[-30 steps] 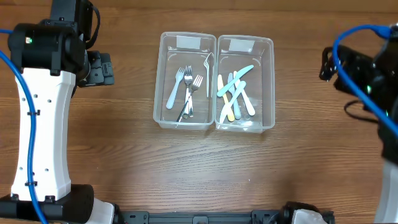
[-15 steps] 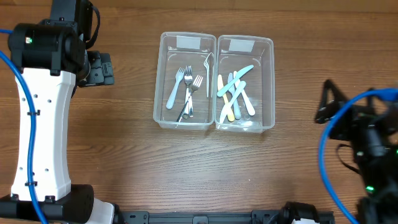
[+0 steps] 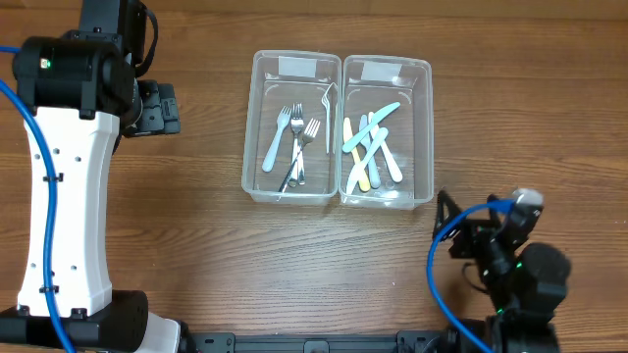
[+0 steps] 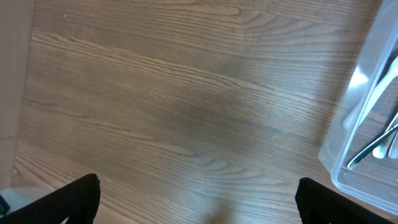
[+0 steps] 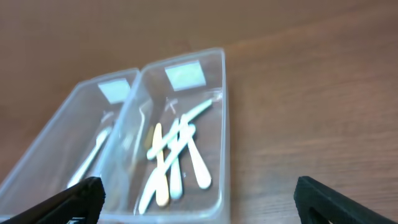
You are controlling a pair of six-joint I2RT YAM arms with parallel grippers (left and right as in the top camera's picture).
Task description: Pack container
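Observation:
Two clear plastic containers stand side by side at the table's middle. The left container (image 3: 250, 147) holds several forks (image 3: 297, 137). The right container (image 3: 428, 137) holds several pastel plastic knives (image 3: 370, 147); both also show in the right wrist view (image 5: 221, 124), blurred. My left gripper (image 4: 199, 205) is open and empty over bare wood, left of the fork container's corner (image 4: 357, 158). My right gripper (image 5: 199, 202) is open and empty, near the front right, facing the knife container. In the overhead view the right arm (image 3: 510, 270) sits low at the front right.
The left arm's white link (image 3: 64, 186) stretches along the left side of the table. A blue cable loops around the right arm (image 3: 442, 245). Bare wood surrounds the containers.
The right arm has swung from the far right edge down toward the front right corner, coming closer to the containers. The left arm has not moved.

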